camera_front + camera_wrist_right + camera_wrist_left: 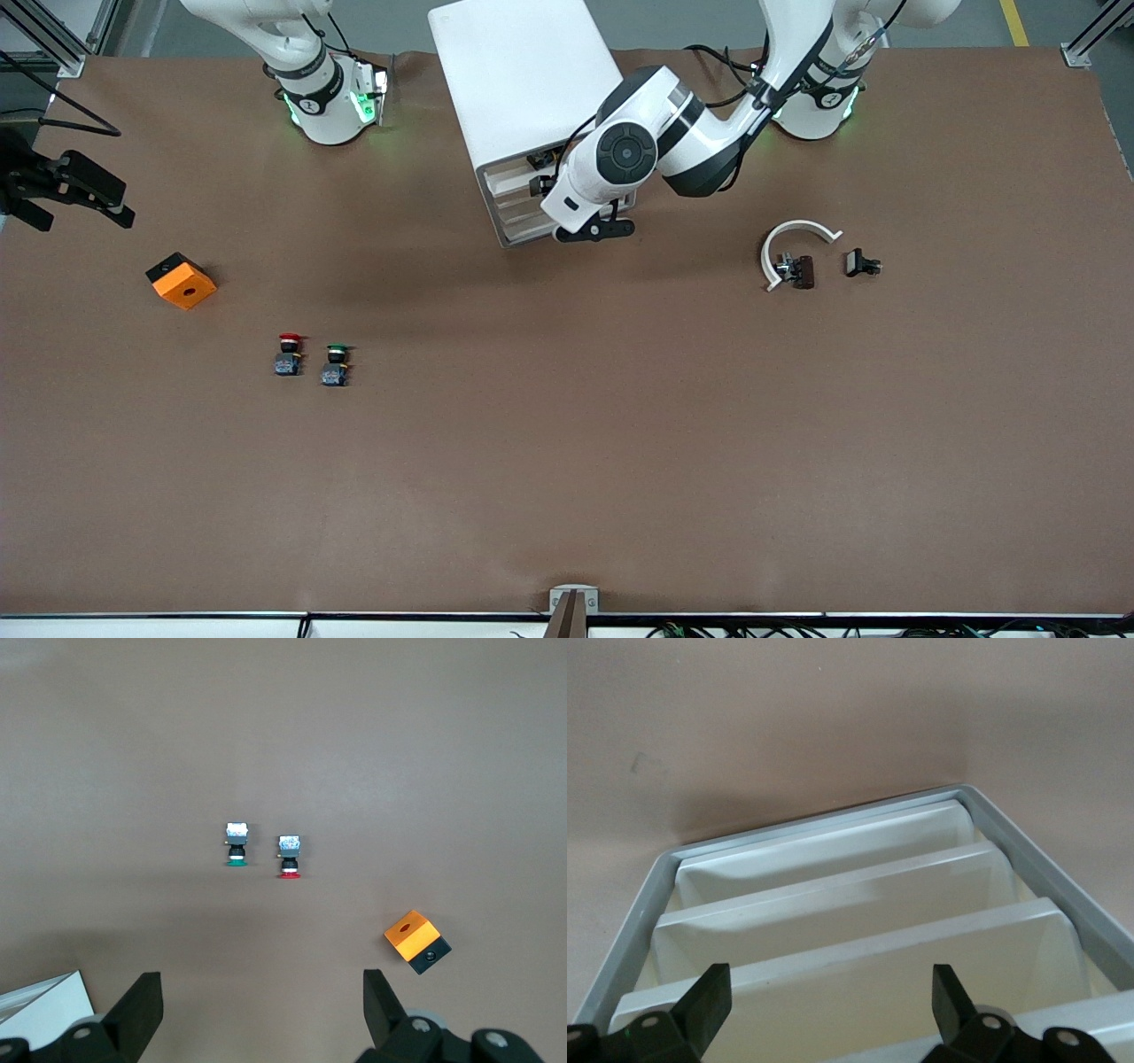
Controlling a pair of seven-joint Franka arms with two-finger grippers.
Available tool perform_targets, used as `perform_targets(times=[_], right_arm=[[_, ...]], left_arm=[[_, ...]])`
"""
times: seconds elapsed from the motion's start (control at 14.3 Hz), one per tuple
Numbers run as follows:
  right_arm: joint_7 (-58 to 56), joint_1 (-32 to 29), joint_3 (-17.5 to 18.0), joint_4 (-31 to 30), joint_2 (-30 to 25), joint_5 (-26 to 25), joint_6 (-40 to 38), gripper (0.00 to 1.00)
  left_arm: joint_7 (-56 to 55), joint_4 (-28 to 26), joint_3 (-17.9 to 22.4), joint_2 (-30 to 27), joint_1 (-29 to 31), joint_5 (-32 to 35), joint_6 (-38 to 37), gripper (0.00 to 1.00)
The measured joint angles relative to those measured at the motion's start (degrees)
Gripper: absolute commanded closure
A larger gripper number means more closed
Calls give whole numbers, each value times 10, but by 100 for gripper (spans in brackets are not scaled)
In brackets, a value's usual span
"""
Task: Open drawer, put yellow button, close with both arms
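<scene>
Left end effector (824, 1010), jaws apart and empty, faces the drawer (859, 948) fronts of the cabinet (523, 80); light, rigid tray, best hooked at its front lip; right end effector (257, 1010) open above bench (567, 461); yellow button not seen.

High front camera; wrist cameras face cabinet (833, 904) closely, perhaps, and table (283, 744).

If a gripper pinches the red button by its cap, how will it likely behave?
The red button lies on its side beside the green button, so a sideways nudge would probably shift it. It looks small and light, likely easy to lift. Its cap is round, so it may roll in an arc once nudged.
</scene>
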Motion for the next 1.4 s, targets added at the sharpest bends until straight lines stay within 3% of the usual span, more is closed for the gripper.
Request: perform_targets(times=[0.49, 0.77, 1.19, 1.4], right_arm=[[-1, 0, 0, 0, 0, 0, 0, 0], [-2, 0, 1, 2, 0, 0, 0, 0], [-2, 0, 2, 3, 0, 0, 0, 0], [-2, 0, 2, 3, 0, 0, 0, 0]], left_arm=[[1, 2, -8, 1, 4, -16, 1, 0], [3, 28, -6, 5, 58, -5, 5, 0], [13, 115, -4, 11, 212, 133, 8, 0], [13, 143, -4, 11, 259, 230, 7, 0]])
